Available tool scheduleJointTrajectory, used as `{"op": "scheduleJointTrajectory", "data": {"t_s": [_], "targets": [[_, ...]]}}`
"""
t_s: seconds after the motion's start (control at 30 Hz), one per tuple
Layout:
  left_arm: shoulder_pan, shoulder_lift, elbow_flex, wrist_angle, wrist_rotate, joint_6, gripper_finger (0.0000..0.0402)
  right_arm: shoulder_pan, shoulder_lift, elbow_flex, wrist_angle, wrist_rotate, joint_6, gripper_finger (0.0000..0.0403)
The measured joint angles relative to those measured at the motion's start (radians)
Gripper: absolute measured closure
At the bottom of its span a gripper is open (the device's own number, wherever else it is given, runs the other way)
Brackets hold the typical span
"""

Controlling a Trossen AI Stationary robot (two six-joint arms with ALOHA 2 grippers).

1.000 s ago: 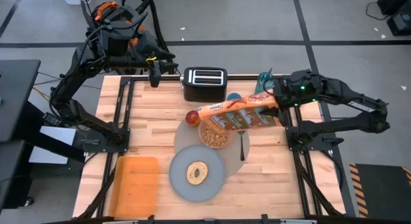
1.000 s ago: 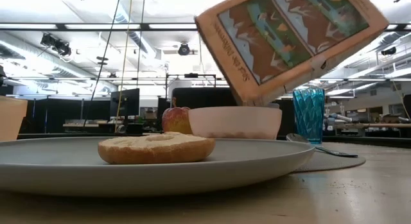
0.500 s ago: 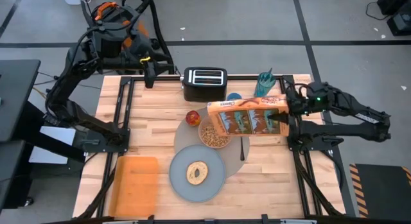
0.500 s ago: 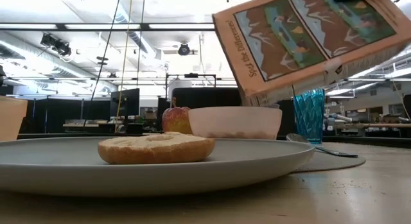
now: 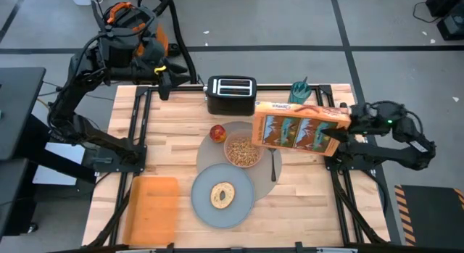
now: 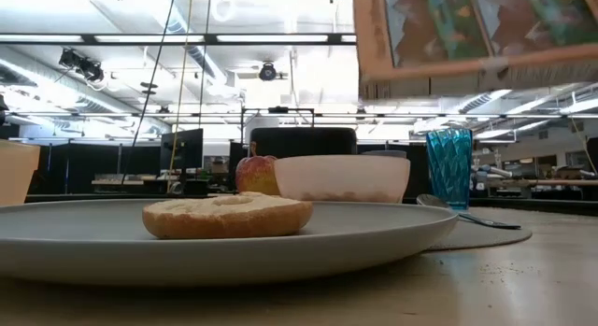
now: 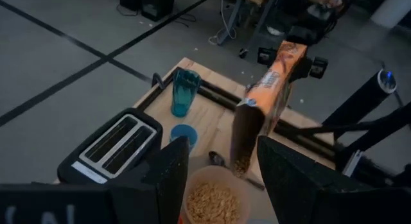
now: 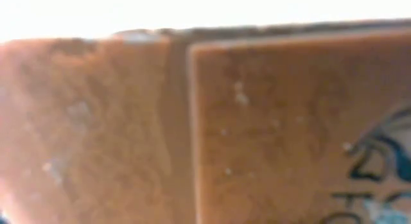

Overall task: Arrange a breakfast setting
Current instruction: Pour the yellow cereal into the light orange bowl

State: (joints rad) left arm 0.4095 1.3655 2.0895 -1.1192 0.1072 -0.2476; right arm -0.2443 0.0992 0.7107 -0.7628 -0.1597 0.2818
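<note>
Surface [image 5: 181, 137] carries taupe mat [image 5: 279, 166], grey plate [image 5: 203, 206] with bagel [image 5: 222, 196], cereal-filled pink bowl [image 5: 243, 152] beside apple [image 5: 217, 133]; right arm reaches in from the right edge, right tool [image 5: 351, 119] clamped on cereal box [image 5: 299, 128] held above the bowl; left tool [image 7: 218, 179] apart, raised near toaster [image 5: 231, 95].

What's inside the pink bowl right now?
The pink bowl is filled with tan cereal, seen from above. Whatever lies beneath the cereal is covered. From table level only the bowl's side shows.
</note>
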Motion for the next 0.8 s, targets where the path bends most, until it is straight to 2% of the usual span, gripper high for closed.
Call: {"op": "scheduleJointTrajectory", "data": {"t_s": [0.2, 0.33, 0.53, 0.8], "targets": [[-0.041, 0.000, 0.000, 0.095, 0.019, -0.033, 0.0209, 0.000, -0.094, 0.007, 0.045, -0.025, 0.008, 0.0190], [-0.082, 0.011, -0.002, 0.215, 0.024, -0.007, 0.0209, 0.000, -0.094, 0.016, 0.063, -0.041, 0.004, 0.0190], [-0.100, 0.015, -0.003, 0.380, 0.022, 0.056, 0.0209, 0.000, -0.089, 0.017, 0.254, -0.056, -0.023, 0.0190], [-0.073, 0.006, -0.003, 0.392, 0.010, 0.102, 0.0204, 0.000, -0.085, 0.016, 0.493, -0.054, -0.055, 0.0190]]}}
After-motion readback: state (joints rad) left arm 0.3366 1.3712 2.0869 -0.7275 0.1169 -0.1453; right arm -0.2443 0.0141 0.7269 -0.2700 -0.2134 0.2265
